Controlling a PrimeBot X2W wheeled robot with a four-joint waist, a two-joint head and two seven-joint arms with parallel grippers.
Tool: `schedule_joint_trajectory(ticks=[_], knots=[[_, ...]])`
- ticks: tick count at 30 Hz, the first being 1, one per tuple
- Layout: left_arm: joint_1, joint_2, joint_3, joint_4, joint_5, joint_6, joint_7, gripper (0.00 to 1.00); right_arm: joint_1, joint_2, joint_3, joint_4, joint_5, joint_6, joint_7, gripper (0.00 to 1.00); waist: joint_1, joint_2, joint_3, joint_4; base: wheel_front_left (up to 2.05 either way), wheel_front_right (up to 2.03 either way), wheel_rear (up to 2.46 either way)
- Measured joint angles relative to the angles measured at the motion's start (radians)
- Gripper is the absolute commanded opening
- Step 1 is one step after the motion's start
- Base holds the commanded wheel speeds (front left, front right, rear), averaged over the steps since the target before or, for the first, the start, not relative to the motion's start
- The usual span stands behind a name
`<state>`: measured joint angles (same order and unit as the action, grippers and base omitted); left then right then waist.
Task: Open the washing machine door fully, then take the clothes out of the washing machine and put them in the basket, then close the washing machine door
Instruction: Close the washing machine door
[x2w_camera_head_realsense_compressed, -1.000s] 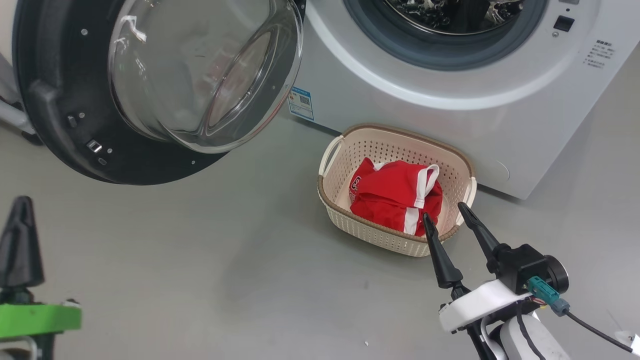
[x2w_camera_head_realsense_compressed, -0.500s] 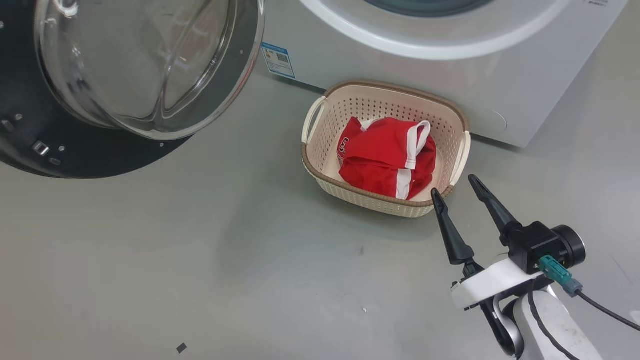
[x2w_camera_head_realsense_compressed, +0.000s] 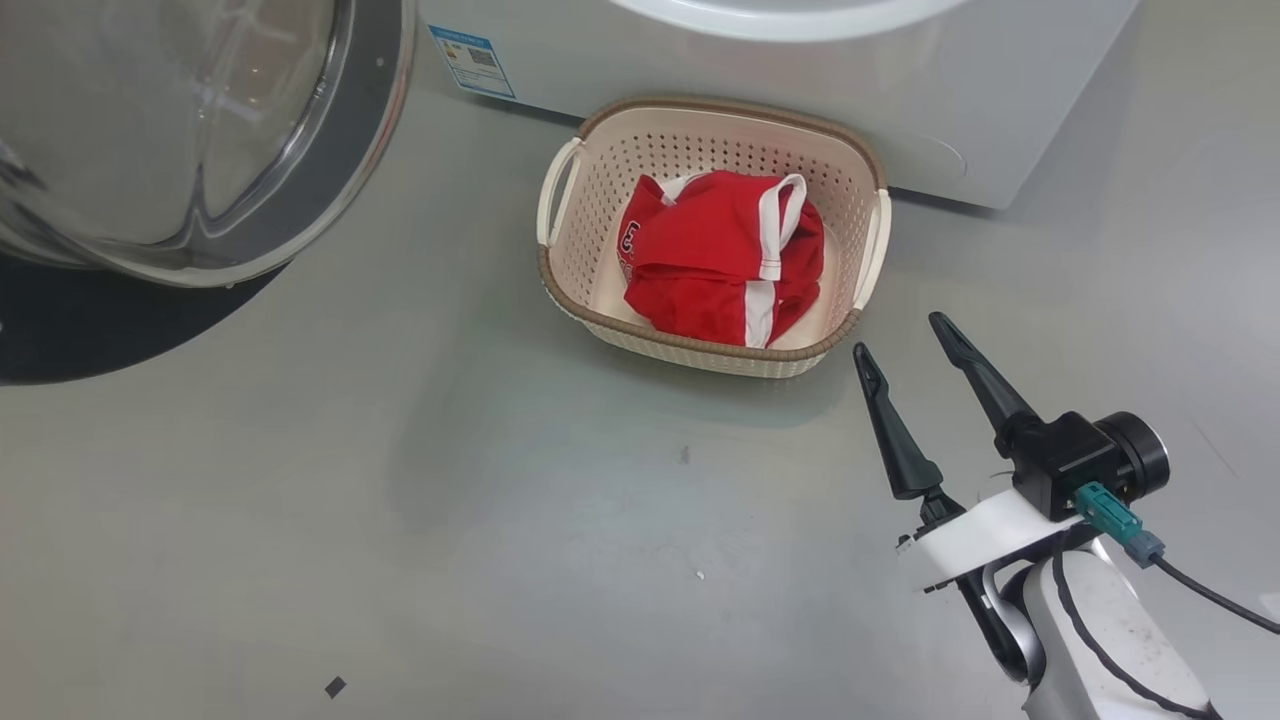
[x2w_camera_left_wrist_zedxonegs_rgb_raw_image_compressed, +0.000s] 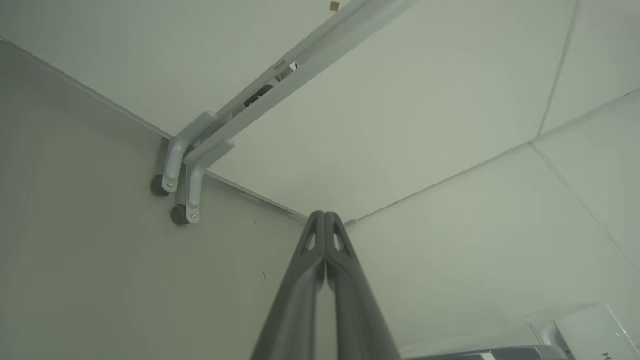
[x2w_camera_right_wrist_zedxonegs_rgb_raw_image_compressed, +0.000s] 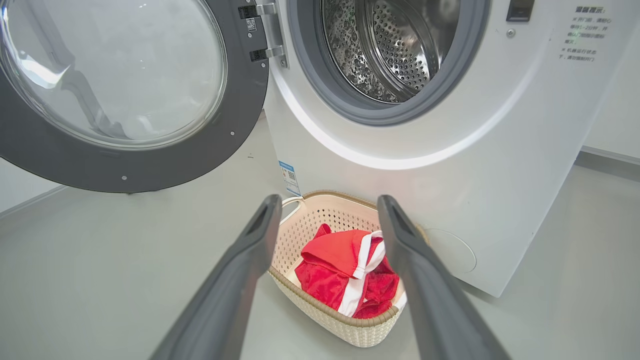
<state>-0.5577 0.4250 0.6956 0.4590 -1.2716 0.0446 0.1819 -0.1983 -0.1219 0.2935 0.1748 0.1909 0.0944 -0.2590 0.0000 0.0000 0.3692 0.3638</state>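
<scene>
The clothes (x2w_camera_head_realsense_compressed: 715, 265), a red bundle with white trim, lie inside the cream basket (x2w_camera_head_realsense_compressed: 700, 105) on the floor, just in front of the white washing machine (x2w_camera_head_realsense_compressed: 800, 50). Its door (x2w_camera_head_realsense_compressed: 180, 130) hangs swung wide open to the left. My right gripper (x2w_camera_head_realsense_compressed: 898, 336) is open and holds nothing, just off the basket's near right corner. In the right wrist view its fingers frame the basket (x2w_camera_right_wrist_zedxonegs_rgb_raw_image_compressed: 310, 225) and clothes (x2w_camera_right_wrist_zedxonegs_rgb_raw_image_compressed: 340, 270); the door (x2w_camera_right_wrist_zedxonegs_rgb_raw_image_compressed: 240, 125) is open and the machine's (x2w_camera_right_wrist_zedxonegs_rgb_raw_image_compressed: 500, 150) steel drum (x2w_camera_right_wrist_zedxonegs_rgb_raw_image_compressed: 395, 45) shows bare. My left gripper (x2w_camera_left_wrist_zedxonegs_rgb_raw_image_compressed: 324, 215) is shut on nothing, pointing at a wall corner.
Grey floor (x2w_camera_head_realsense_compressed: 450, 500) stretches in front of and left of the basket. The open door overhangs the floor at the far left. A small dark scrap (x2w_camera_head_realsense_compressed: 335, 687) lies on the floor. A grey wheeled stand stands by the wall ahead of the left gripper.
The head camera has swung, so the whole picture has shifted up and left. My right gripper, still open, has drawn back from the basket's rim to its lower right.
</scene>
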Motion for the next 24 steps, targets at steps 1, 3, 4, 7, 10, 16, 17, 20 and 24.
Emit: schedule_joint_trajectory(ticks=[1, 3, 4, 7, 10, 16, 17, 20, 24], knots=[[-0.021, 0.0, 0.023, 0.02, -0.034, 0.016, 0.016, 0.0, -0.001, 0.001, 0.001, 0.0, 0.0, 0.0, 0.0, 1.0, 0.0, 0.0, 0.004, -0.007, 0.0, 0.0, 0.0], [-0.069, 0.001, 0.06, 0.051, -0.085, 0.046, 0.037, 0.0, -0.001, 0.002, 0.002, 0.003, 0.0, 0.0, 0.0, 1.0, 0.0, 0.0, 0.011, -0.02, 0.0, 0.0, 0.0], [-0.09, 0.001, 0.074, 0.063, -0.099, 0.056, 0.051, 0.0, -0.001, 0.002, 0.001, 0.004, 0.0, 0.0, 0.0, 1.0, 0.0, 0.0, 0.014, -0.026, 0.0, 0.0, 0.0], [-0.16, 0.005, 0.099, 0.12, -0.159, 0.065, 0.1, 0.0, -0.002, -0.002, -0.012, 0.005, 0.0, 0.0, 0.0, 1.0, 0.0, 0.0, 0.025, -0.043, 0.0, 0.0, 0.0], [-0.189, 0.009, 0.099, 0.162, -0.178, 0.066, 0.13, 0.0, -0.005, -0.003, -0.014, 0.006, 0.0, 0.0, 0.0, 1.0, 0.0, 0.0, 0.031, -0.048, 0.0, 0.0, 0.0], [-0.234, 0.018, 0.101, 0.244, -0.204, 0.075, 0.185, 0.0, -0.021, -0.001, -0.011, 0.009, 0.0, 0.0, 0.0, 1.0, 0.0, 0.0, 0.033, -0.055, 0.0, 0.0, 0.0], [-0.24, 0.019, 0.099, 0.254, -0.205, 0.075, 0.188, 0.0, -0.021, -0.001, -0.01, 0.01, 0.0, 0.0, 0.0, 1.0, 0.0, 0.0, 0.032, -0.056, 0.0, 0.0, 0.0], [-0.248, 0.029, 0.086, 0.288, -0.204, 0.075, 0.207, 0.0, -0.021, -0.001, -0.009, 0.012, 0.0, 0.0, 0.0, 1.0, 0.0, 0.0, 0.031, -0.059, 0.0, 0.0, 0.0], [-0.263, 0.03, 0.074, 0.337, -0.204, 0.078, 0.241, 0.0, -0.021, 0.0, -0.009, 0.015, 0.0, 0.0, 0.0, 1.0, 0.0, 0.0, 0.03, -0.062, 0.0, 0.0, 0.0]])
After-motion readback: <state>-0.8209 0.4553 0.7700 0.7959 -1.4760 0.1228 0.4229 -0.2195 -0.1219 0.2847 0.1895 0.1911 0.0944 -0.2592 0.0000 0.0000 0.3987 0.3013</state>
